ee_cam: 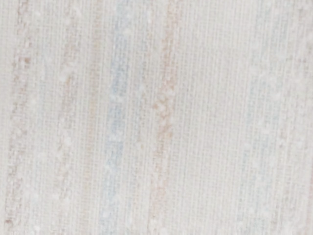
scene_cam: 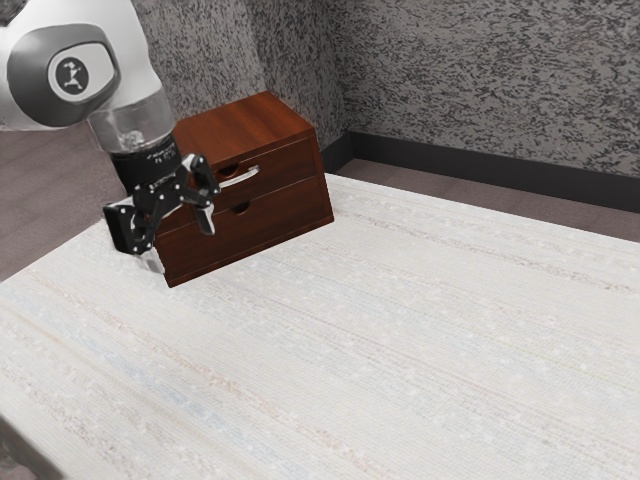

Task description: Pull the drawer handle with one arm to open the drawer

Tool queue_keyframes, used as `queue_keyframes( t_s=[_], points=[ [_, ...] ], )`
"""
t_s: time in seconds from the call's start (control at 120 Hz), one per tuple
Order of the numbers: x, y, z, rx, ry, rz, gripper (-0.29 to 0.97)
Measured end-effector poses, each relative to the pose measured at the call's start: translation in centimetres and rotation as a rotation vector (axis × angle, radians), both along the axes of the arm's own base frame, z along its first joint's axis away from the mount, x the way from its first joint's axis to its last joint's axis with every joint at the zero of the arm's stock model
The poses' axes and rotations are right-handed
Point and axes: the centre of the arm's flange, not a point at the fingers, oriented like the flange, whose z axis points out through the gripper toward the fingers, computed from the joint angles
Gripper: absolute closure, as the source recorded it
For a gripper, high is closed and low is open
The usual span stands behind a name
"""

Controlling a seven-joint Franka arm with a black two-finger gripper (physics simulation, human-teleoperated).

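The drawer handle (scene_cam: 240, 176) is a slim, pale metal bar, slightly bowed, lying across the front of the upper drawer (scene_cam: 285, 160). That drawer belongs to a small boxy cabinet (scene_cam: 255, 125) of glossy reddish-brown wood with a faint grain and a flat top. A lower drawer (scene_cam: 280, 210) sits beneath it, with a small dark notch cut into its top edge. Both drawer fronts look flush with the cabinet's face. The cabinet stands at the far left of the table (scene_cam: 400, 330), close to the room's corner.

The black gripper (scene_cam: 180, 240) hangs at the cabinet's near left corner, to the exterior view's left of the handle and a little lower. Its two fingers (scene_cam: 207, 218) are spread wide with nothing between them. I cannot tell whether it touches the wood. Above it the arm (scene_cam: 70, 70) is a smooth white shell with a grey round cap and a black wrist collar.

The tabletop has a whitish, cloth-like woven texture with long faint lines. In the wrist view this weave shows soft pale blue and tan stripes (ee_cam: 115, 117) and tiny raised flecks.

Behind the table, the walls (scene_cam: 480, 70) are rough, grey and speckled. A dark baseboard (scene_cam: 500, 165) runs along their foot. The floor (scene_cam: 50, 180) is a dull brownish grey.
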Motion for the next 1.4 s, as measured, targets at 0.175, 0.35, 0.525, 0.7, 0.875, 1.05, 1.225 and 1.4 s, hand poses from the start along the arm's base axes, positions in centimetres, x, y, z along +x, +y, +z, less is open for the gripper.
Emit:
queue_keyframes(
  t_s=[0.175, 0.35, 0.525, 0.7, 0.875, 1.05, 1.225, 1.4],
  points=[
    [0.2, -2.4, 0.9, 0.021, -0.047, -0.039, 0.0],
    [-0.2, 1.9, 1.4, 0.055, -0.078, 0.047, 0.0],
    [2.6, 1.1, 0.5, 0.054, -0.087, 0.021, 0.0],
    [4.9, -0.1, -1.3, 0.138, -0.068, -0.227, 0.0],
    [10.3, -0.8, -2.4, 0.256, -0.092, -0.596, 0.0],
    [13.9, 4.5, -3.3, 0.305, -0.106, -0.826, 0.0],
    [16.5, 9.0, -5.6, 0.342, -0.119, -1.063, 0.0],
    [18.0, 10.0, -7.9, 0.327, -0.144, -1.343, 0.0]
  ],
)
